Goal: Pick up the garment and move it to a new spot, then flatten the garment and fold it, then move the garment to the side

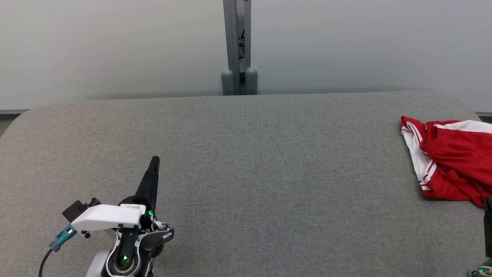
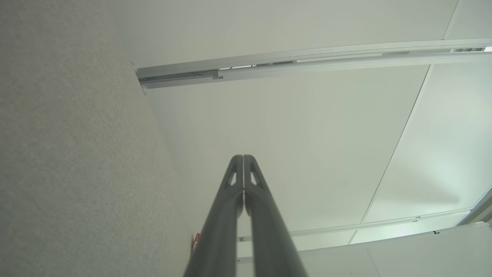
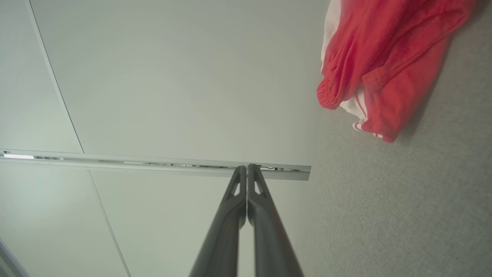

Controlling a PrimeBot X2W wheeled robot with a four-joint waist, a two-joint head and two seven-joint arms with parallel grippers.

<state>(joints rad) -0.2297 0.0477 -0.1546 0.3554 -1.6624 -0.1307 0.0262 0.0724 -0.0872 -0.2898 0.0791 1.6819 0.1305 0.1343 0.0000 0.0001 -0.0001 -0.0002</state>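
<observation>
The red, white-striped garment (image 1: 453, 161) lies crumpled at the right edge of the grey worktop (image 1: 246, 154), toward its far right corner, and runs out of the head view; the left gripper (image 1: 155, 159) sits over the near left part of the worktop, well apart from the garment, fingers pressed together and holding nothing; the right gripper (image 3: 246, 167), by the near right edge, is likewise closed tip to tip and empty, the garment lying apart from it
</observation>
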